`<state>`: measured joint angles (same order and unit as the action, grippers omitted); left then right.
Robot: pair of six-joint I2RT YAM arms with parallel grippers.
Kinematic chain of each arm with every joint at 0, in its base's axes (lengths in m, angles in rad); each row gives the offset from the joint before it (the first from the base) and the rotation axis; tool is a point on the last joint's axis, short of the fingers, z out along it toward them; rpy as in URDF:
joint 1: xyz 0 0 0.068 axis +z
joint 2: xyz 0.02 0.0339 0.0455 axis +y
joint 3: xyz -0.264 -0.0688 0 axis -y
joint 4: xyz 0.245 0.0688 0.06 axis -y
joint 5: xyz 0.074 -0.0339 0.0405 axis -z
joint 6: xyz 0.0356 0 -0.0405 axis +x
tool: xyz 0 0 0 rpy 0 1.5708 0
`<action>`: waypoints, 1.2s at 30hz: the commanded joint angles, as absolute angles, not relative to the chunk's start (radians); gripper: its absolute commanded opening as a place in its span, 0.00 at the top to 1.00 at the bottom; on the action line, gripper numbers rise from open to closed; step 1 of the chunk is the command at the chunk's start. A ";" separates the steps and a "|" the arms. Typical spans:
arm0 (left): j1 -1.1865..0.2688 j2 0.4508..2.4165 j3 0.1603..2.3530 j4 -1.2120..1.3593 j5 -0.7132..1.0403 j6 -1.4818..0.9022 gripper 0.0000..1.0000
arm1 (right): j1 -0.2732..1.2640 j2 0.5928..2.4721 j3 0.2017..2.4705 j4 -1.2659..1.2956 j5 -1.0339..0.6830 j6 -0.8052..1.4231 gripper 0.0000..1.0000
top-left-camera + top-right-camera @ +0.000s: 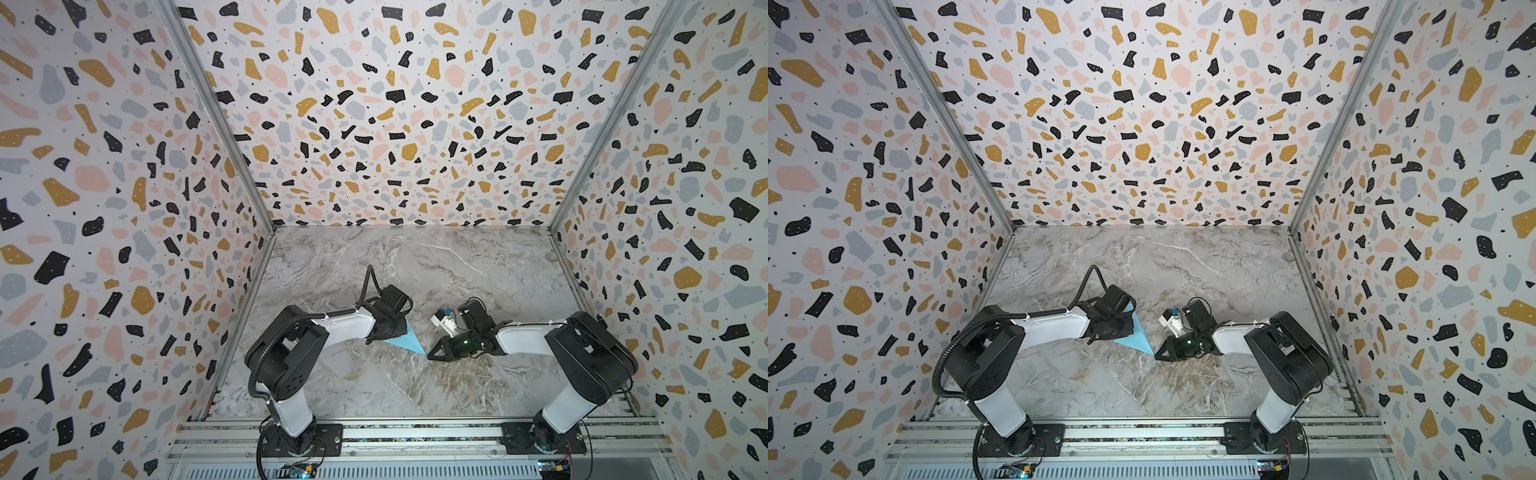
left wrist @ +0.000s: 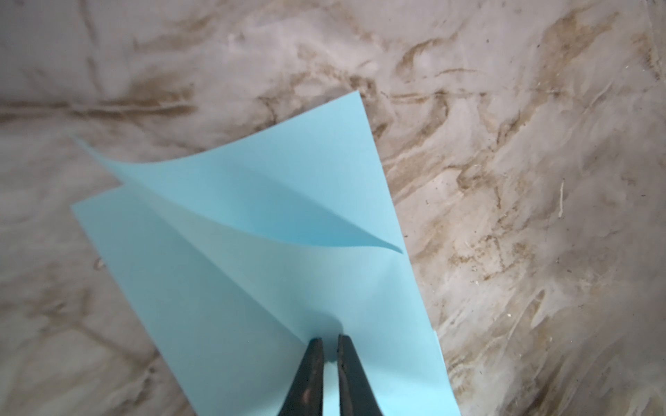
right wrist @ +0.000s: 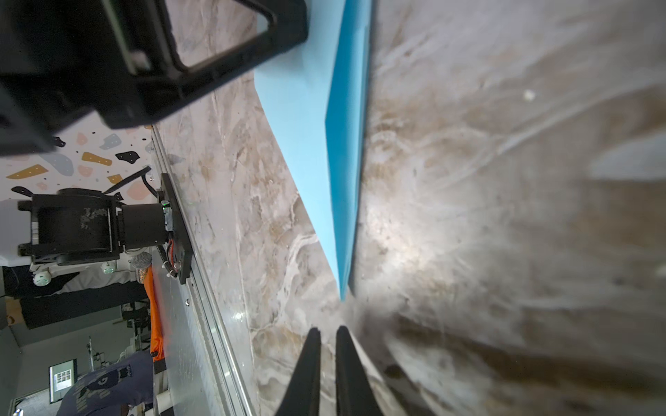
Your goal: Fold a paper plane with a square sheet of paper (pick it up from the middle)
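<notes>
Left gripper sat slightly open over the folded light blue square sheet of paper, part-raised off the grey marble-patterned tabletop. Right gripper, jaws together, empty, sat just beside its pointed corner.

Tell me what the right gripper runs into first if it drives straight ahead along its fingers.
Most likely the pointed tip of the folded light blue paper sheet, just ahead of the right gripper. Depth is unclear, so it might pass beside the tip and graze the marble tabletop.
</notes>
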<state>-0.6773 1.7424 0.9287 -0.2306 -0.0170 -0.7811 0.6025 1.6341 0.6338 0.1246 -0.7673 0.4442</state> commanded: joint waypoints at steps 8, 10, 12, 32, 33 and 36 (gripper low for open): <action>-0.673 1.822 0.874 -0.398 -0.081 -0.779 0.86 | 0.646 1.726 0.810 0.131 -0.701 0.455 0.89; -0.673 1.818 0.874 -0.399 -0.078 -0.781 0.86 | 0.648 1.750 0.828 0.139 -0.704 0.459 0.89; -0.673 1.816 0.875 -0.399 -0.077 -0.781 0.86 | 0.649 1.767 0.834 0.144 -0.701 0.463 0.89; -0.679 1.660 1.072 -0.424 -0.019 -0.656 0.81 | 0.643 1.859 0.787 0.074 -0.599 0.445 0.92; -0.685 1.650 1.061 -0.412 -0.007 -0.661 0.81 | 0.642 1.859 0.788 0.071 -0.595 0.447 0.92; -0.712 1.631 1.039 -0.397 0.002 -0.683 0.81 | 0.641 1.858 0.791 0.066 -0.583 0.450 0.92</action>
<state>-0.6884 1.6508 1.0515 -0.3885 -0.0132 -0.6918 0.6453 1.8214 0.8101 0.1436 -0.6853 0.4553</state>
